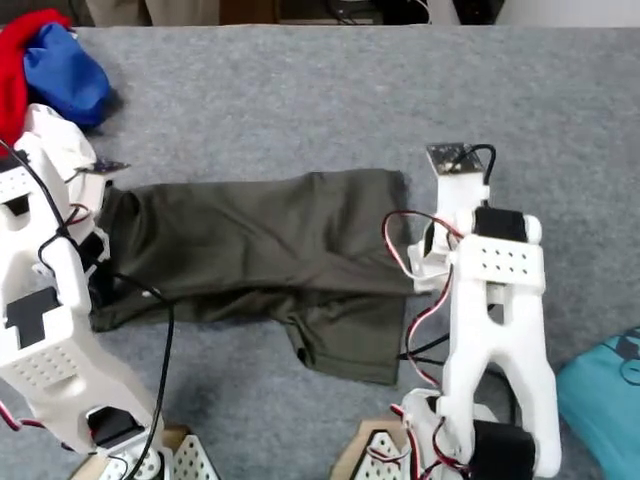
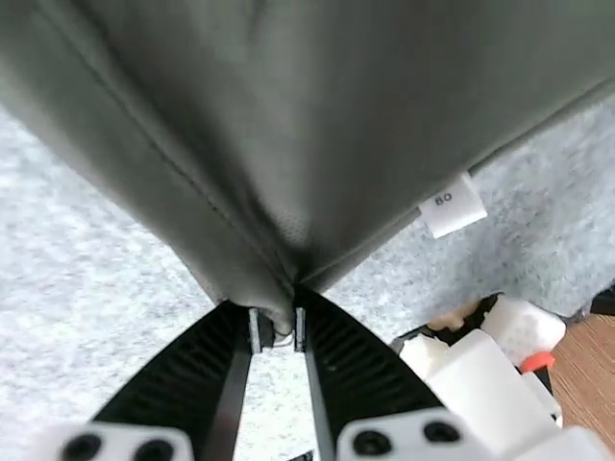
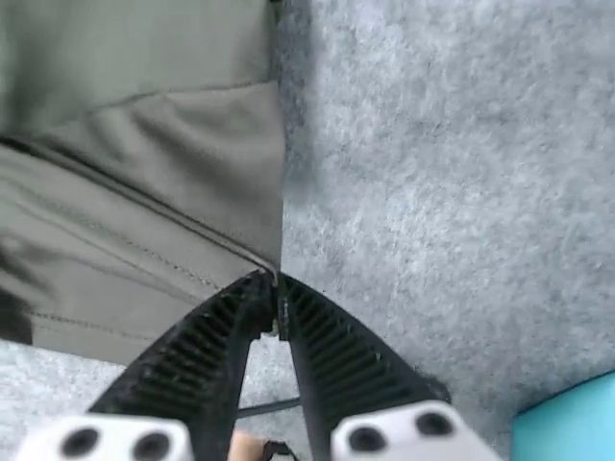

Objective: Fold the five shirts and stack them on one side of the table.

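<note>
An olive-green shirt (image 1: 260, 250) lies spread across the middle of the grey table, partly folded over itself. My left gripper (image 2: 277, 327) is shut on the olive shirt (image 2: 288, 144) at its left end, the cloth pinched between the black fingers (image 2: 216, 360) and hanging in a pulled fold. A white label (image 2: 452, 205) sticks out of its hem. My right gripper (image 3: 274, 303) is shut on the right edge of the olive shirt (image 3: 135, 173), near a seam. In the high view the left arm (image 1: 45, 300) stands at the shirt's left end and the right arm (image 1: 490, 290) at its right end.
A blue shirt (image 1: 62, 72), a red one (image 1: 15, 60) and a white one (image 1: 55, 135) are heaped at the far left corner. A teal shirt (image 1: 600, 400) lies at the near right edge. Bare grey carpet (image 1: 350, 100) stretches behind the olive shirt.
</note>
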Robot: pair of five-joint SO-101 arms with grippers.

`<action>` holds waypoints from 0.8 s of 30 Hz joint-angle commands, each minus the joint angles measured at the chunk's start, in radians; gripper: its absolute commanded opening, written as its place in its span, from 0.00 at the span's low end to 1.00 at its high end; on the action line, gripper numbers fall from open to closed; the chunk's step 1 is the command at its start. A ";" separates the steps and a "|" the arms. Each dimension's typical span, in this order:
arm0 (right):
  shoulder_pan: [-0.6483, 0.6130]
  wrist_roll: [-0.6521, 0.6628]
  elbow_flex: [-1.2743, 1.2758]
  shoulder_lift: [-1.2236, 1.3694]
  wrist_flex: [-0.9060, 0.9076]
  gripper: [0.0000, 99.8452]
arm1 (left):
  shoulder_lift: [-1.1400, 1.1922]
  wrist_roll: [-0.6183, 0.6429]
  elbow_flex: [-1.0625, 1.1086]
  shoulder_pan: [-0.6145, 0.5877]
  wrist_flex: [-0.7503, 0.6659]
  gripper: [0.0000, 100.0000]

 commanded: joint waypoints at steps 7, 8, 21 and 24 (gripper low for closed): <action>0.013 0.002 0.128 -0.042 0.011 0.00 | -0.058 -0.052 -0.031 -0.058 0.017 0.02; 0.015 0.002 0.130 -0.042 0.014 0.00 | -0.058 -0.055 -0.035 -0.063 0.017 0.02; 0.019 0.002 0.133 -0.042 0.014 0.00 | -0.051 -0.055 -0.032 -0.078 0.017 0.02; 0.019 0.002 0.133 -0.042 0.014 0.00 | -0.050 -0.057 -0.032 -0.075 0.017 0.02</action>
